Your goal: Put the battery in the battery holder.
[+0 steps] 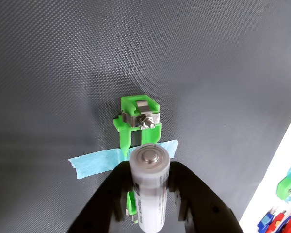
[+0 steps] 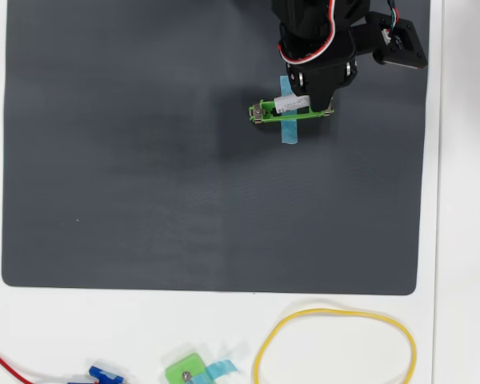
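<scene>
The battery is a silver-white cylinder with dark print, held between the black fingers of my gripper. It hovers lengthwise just above the long green battery holder, which is taped to the dark mat with light blue tape. The holder's far metal contact shows beyond the battery's end. In the overhead view the gripper holds the battery along the battery holder near the mat's top right. The holder's near end is partly hidden under the battery.
A dark grey mat covers the white table. Off the mat at the front lie a yellow cable loop, a small squarish green piece with blue tape, a red wire and a blue part.
</scene>
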Robot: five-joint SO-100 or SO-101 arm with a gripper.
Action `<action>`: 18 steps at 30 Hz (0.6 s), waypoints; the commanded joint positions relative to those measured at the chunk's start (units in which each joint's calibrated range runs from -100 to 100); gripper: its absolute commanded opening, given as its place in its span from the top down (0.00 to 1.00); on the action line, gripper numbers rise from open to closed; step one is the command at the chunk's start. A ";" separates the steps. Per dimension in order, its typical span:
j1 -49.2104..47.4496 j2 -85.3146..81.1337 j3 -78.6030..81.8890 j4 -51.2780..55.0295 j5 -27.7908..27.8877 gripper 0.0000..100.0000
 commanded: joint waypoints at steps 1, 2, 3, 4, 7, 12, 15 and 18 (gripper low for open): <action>-0.12 0.05 -0.69 -2.35 0.35 1.00; -0.02 0.05 -0.51 -2.61 0.35 1.00; -0.02 0.05 -0.51 -2.61 0.35 1.00; -0.12 0.05 -0.51 -2.61 0.35 1.00; -0.02 0.05 -0.51 -2.61 0.35 1.00; 0.29 0.05 -0.51 -2.61 0.40 1.00; 0.29 0.30 -0.51 -2.61 0.40 1.00; 0.40 3.12 -1.04 -2.78 0.40 1.00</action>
